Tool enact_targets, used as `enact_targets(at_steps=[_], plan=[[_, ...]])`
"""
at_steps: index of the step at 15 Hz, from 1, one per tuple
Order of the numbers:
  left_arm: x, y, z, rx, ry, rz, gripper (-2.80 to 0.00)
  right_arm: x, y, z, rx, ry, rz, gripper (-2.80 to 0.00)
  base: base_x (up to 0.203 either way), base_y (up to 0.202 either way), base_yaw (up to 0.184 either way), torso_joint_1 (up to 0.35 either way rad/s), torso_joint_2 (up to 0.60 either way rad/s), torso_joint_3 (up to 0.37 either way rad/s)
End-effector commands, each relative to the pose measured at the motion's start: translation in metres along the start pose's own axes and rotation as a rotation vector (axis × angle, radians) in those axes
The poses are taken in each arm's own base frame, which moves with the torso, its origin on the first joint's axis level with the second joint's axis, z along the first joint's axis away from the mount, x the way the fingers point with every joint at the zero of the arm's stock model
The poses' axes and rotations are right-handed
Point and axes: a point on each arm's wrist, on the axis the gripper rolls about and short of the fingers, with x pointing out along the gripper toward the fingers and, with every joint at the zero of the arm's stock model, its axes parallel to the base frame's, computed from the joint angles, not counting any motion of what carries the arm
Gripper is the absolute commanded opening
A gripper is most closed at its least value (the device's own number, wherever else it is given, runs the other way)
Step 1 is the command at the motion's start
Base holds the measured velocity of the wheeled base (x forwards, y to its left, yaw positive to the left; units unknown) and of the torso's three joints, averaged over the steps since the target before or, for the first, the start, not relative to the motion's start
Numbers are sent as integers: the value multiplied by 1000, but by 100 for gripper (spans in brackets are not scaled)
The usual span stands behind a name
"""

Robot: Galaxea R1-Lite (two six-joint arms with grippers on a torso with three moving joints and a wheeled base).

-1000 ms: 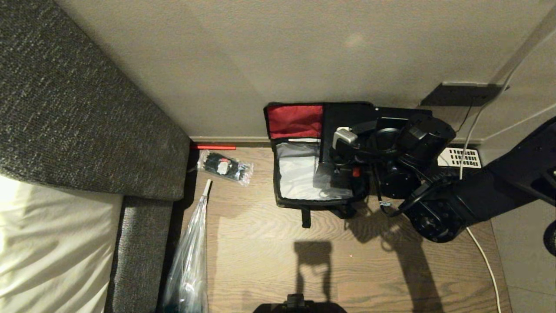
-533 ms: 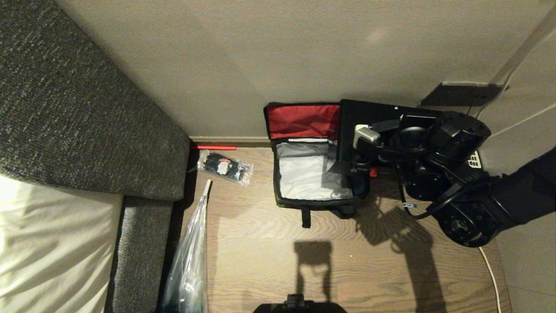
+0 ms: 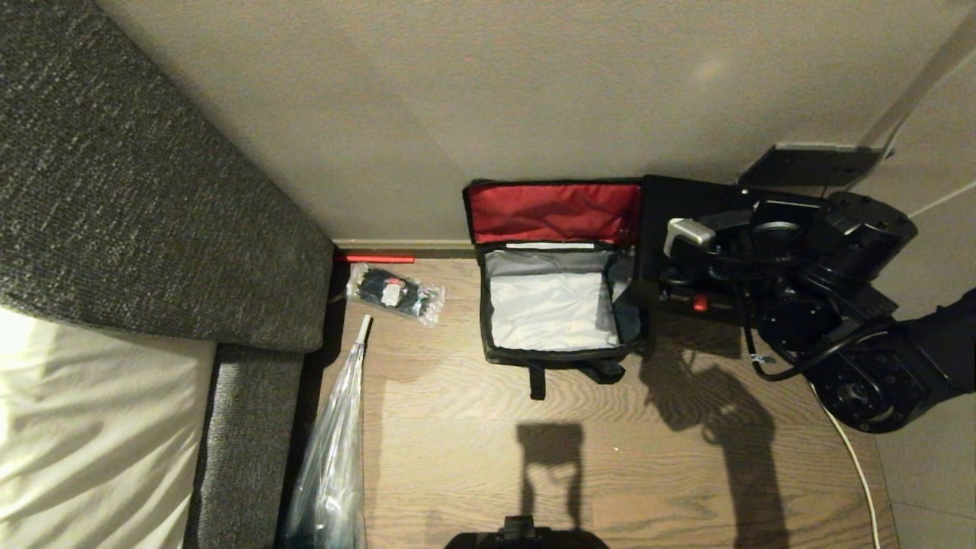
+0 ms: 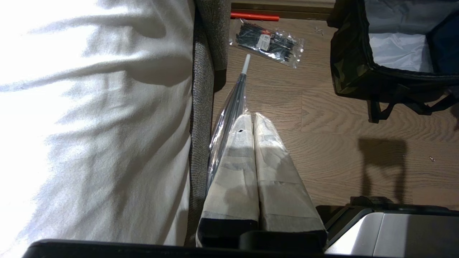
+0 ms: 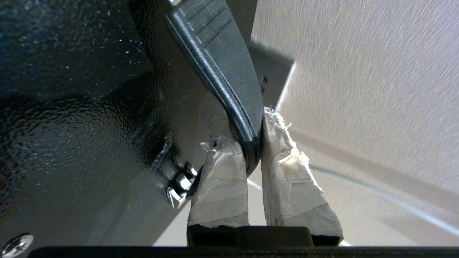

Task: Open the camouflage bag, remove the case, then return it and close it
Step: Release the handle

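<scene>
The boxy camouflage fabric bag [image 3: 560, 305] sits open on the floor, red lid lining up, grey interior empty. The flat black rectangular case [image 3: 671, 252] is out, beside the bag, its handle pinched in the closed right gripper [image 5: 252, 150]. Returning and closing remain.

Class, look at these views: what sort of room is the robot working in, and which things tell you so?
Probably a bedroom or a hotel room: a grey upholstered bed frame with white bedding, wood-look flooring, and a plain wall with a skirting board.
</scene>
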Motion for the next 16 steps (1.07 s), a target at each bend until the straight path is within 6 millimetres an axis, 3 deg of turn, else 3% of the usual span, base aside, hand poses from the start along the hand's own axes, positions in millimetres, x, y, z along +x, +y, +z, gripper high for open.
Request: enact_targets(at_steps=[1,16], plan=[[0,0,0,0,0,1,-280,5,1,-10,-8,35,-3,-280,0,0,0,0,0,0],[0,0,0,0,0,1,-280,32,29,-48,-37,173,45,-280,0,0,0,0,0,0]])
